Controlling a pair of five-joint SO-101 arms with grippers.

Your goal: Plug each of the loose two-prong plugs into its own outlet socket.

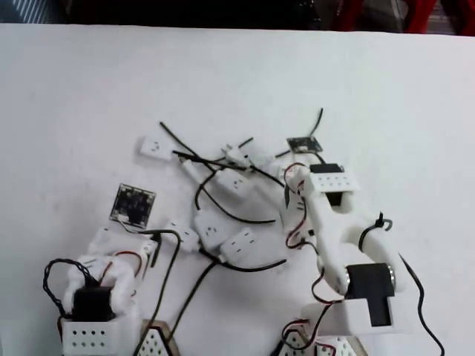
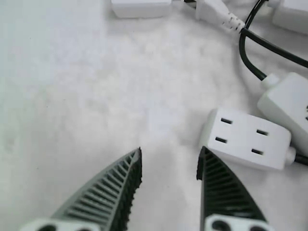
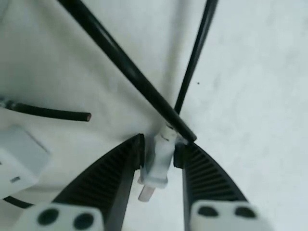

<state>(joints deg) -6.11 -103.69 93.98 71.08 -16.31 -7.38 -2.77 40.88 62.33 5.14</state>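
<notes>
my right gripper (image 3: pixel 159 142) clamped on a white plug (image 3: pixel 158 166) at the right edge of the tangle of cords and outlets (image 1: pixel 215 230), black cords (image 3: pixel 125 65) crossing at the plug, my left gripper (image 2: pixel 171 150) fingers apart over the table (image 2: pixel 72 96), just beside an outlet block (image 2: pixel 248 139) from the tangle

Even, diffuse overhead light is seen in the high view. The table (image 1: pixel 74 89) is rendered bright white, and shadows are faint and soft. The white outlet sockets (image 1: pixel 239 245) are barely set off from the surface, and the room past the far edge is left dark. In the left wrist view the tabletop is nearly washed out, with a soft shadow cast under the nearest outlet socket (image 2: pixel 248 139). In the right wrist view, grey shade is seen on one side of the black cable (image 3: pixel 125 65), and the two-prong plug (image 3: pixel 156 166) is dimly lit.
</notes>
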